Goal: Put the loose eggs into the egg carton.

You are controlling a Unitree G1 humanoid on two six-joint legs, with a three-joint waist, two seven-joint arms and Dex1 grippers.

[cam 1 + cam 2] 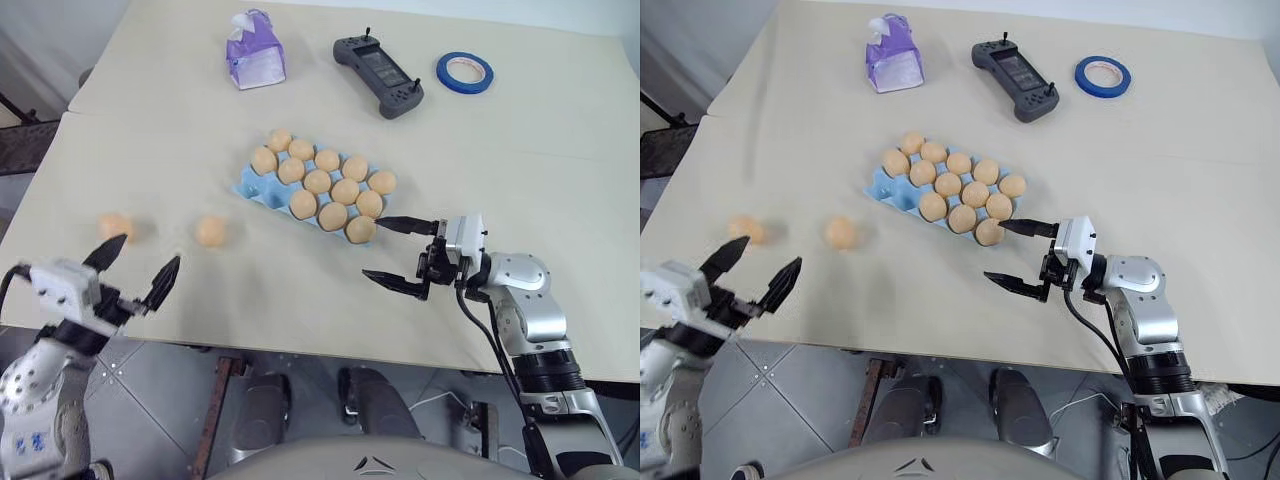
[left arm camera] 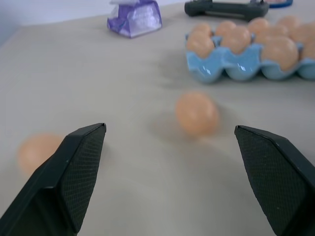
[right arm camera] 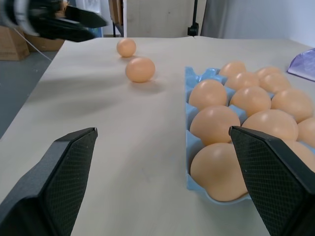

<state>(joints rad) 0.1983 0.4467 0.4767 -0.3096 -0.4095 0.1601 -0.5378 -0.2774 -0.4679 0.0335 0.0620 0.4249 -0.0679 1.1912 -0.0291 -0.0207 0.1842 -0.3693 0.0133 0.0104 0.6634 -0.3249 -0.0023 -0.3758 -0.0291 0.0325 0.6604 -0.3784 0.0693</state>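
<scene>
The egg carton [image 1: 258,187] is sitting mid-table [image 1: 150,130] with eggs lying in its cups, and two loose eggs [image 1: 211,231] are lying to its left, well apart from it. A tissue pack [image 1: 254,50], a controller [image 1: 379,74] and a tape roll [image 1: 464,72] are lying along the far side, left to right. The left gripper [image 1: 140,268] is hanging at the near left edge, and the right gripper [image 1: 400,252] is hanging just beside the carton's near right corner.

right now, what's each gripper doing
left gripper: open, holding nothing
right gripper: open, holding nothing, beside the egg carton
</scene>
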